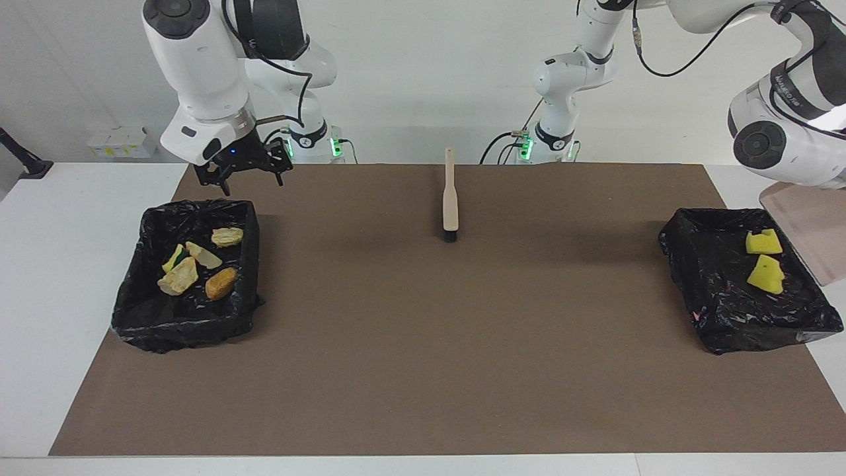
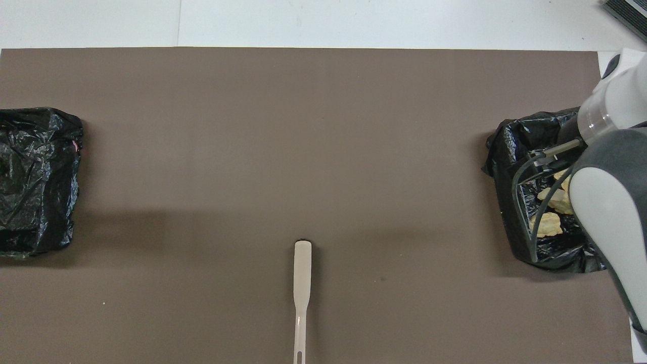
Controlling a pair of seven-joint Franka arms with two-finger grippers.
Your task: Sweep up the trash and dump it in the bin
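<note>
Two bright yellow sponge pieces (image 1: 764, 242) (image 1: 765, 274) lie in the black-bagged bin (image 1: 700, 291) at the left arm's end of the table. My left arm (image 1: 786, 142) holds the beige dustpan (image 1: 803, 225) tilted above that bin's edge. Its fingers are hidden at the view's edge. The other black-bagged bin (image 1: 135, 311) at the right arm's end holds several yellow and tan-brown scraps (image 1: 178, 274); some show in the overhead view (image 2: 548, 225). My right gripper (image 1: 243, 175) is open and empty, in the air over that bin's edge nearest the robots.
The beige brush (image 1: 450, 198) lies on the brown mat (image 1: 423, 344) near the robots, midway between the bins, bristles pointing away from them; it also shows in the overhead view (image 2: 302, 283). A small white box (image 1: 119, 141) stands behind the table near the right arm.
</note>
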